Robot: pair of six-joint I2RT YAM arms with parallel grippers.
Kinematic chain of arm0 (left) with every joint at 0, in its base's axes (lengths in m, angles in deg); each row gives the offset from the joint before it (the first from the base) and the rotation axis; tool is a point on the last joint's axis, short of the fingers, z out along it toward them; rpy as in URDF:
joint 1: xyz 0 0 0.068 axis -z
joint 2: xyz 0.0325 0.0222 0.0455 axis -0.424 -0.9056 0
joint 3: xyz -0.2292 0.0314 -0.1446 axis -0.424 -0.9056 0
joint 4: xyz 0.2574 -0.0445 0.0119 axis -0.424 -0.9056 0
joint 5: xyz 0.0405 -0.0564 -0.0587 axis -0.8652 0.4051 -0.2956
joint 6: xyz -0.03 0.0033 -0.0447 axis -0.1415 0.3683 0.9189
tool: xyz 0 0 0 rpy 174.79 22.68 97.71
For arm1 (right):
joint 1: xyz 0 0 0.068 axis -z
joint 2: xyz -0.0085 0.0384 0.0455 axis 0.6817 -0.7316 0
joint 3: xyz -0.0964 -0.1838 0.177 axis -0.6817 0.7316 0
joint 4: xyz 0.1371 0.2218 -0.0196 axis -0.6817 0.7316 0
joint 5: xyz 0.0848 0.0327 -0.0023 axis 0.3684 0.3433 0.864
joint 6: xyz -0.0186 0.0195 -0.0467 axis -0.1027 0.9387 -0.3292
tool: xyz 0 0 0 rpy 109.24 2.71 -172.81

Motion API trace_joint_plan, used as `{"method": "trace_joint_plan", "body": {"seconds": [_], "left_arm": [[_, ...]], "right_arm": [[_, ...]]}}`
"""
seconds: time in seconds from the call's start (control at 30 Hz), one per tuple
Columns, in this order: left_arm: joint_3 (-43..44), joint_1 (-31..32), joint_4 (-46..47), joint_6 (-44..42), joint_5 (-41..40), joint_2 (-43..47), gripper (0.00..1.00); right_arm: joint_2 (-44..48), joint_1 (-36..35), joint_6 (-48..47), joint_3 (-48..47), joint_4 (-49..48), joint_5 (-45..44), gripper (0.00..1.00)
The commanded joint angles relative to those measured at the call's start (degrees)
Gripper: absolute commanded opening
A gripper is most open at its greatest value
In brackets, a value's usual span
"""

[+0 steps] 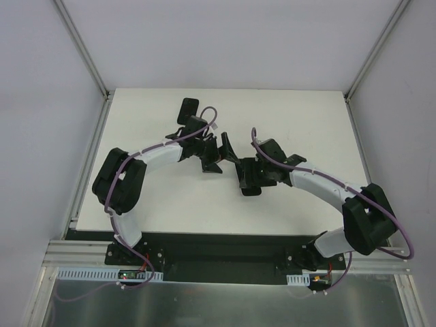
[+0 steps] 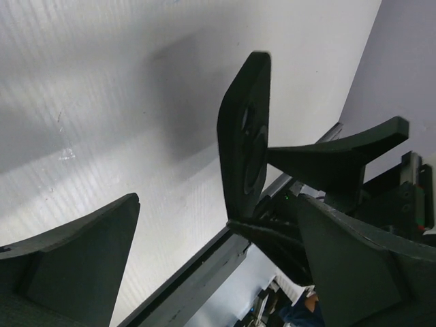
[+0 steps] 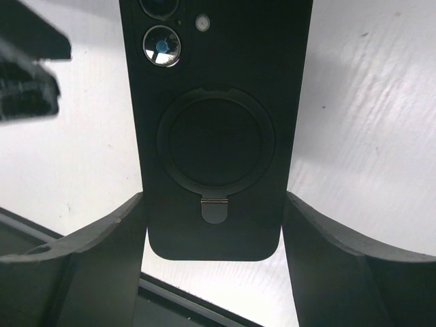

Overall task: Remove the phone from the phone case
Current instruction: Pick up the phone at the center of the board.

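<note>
**Peeling a snug case off a phone held in mid-air**

The white table [image 1: 286, 116] is seen beneath both arms, which meet above its middle. The right hand [image 1: 245, 178] is clenched on the phone case [image 3: 214, 136]. Its two fingers press against the long edges near the lower end, and the back of the case is turned to the right wrist camera. The left hand [image 1: 211, 158] is spread wide and grasps nothing. Its fingers stand just beside the case, which is seen edge-on from that wrist.

The case is judged to be matte, slightly grippy and flexible at the rim. The phone [image 3: 158, 7] inside is judged stiff, fairly heavy for its size, smooth and breakable if dropped. Only its camera lenses [image 3: 161, 46] can be seen through the cut-out, so the screen side cannot be assessed.

A corner lip near the free upper end is suggested as the place to take hold, since a soft rim gives way there first. The folded ring stand [image 3: 215, 146] is better left alone. Squeezing the edges hard is expected to lock the phone in.
</note>
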Motion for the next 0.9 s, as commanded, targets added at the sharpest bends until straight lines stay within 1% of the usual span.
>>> {"method": "trace_joint_plan", "body": {"seconds": [0.0, 0.2, 0.4, 0.43, 0.57, 0.63, 0.73, 0.77, 0.83, 0.87], "left_arm": [[4.51, 0.26, 0.76, 0.82, 2.94, -2.57, 0.96], [7.24, 0.61, 1.02, 2.05, 4.87, -5.91, 0.86], [7.41, 1.67, 1.72, 2.93, 5.32, -6.18, 0.8], [7.59, 1.84, 1.81, 3.1, 5.58, -6.27, 0.77], [7.85, 3.24, 2.78, 4.15, 6.02, -6.01, 0.7], [7.59, 4.39, 3.22, 4.68, 5.85, -5.83, 0.64], [6.8, 5.09, 3.83, 5.48, 5.58, -5.3, 0.49], [6.54, 5.09, 3.84, 5.91, 5.41, -4.95, 0.39], [5.92, 5.01, 3.83, 6.0, 4.7, -4.43, 0.14], [5.83, 4.92, 3.75, 6.09, 4.44, -3.99, 0.0]], "right_arm": [[4.77, -1.23, 1.36, 0.08, -3.04, 3.0, 0.3], [7.5, -1.85, 1.63, 0.26, -2.61, 4.32, 0.31], [8.3, -2.38, 2.15, 0.79, -2.69, 4.32, 0.31], [8.21, -2.46, 2.15, 0.79, -2.78, 4.41, 0.31], [7.15, -2.99, 3.03, 0.44, -3.22, 3.88, 0.31], [6.36, -2.99, 3.64, 0.18, -3.13, 3.36, 0.31], [5.4, -3.08, 4.17, -0.44, -3.13, 3.09, 0.31], [5.39, -3.08, 4.09, -0.61, -3.13, 3.18, 0.31], [5.22, -3.08, 4.17, -0.97, -3.04, 3.27, 0.39], [5.31, -3.17, 4.0, -1.05, -2.7, 3.09, 0.45]]}}
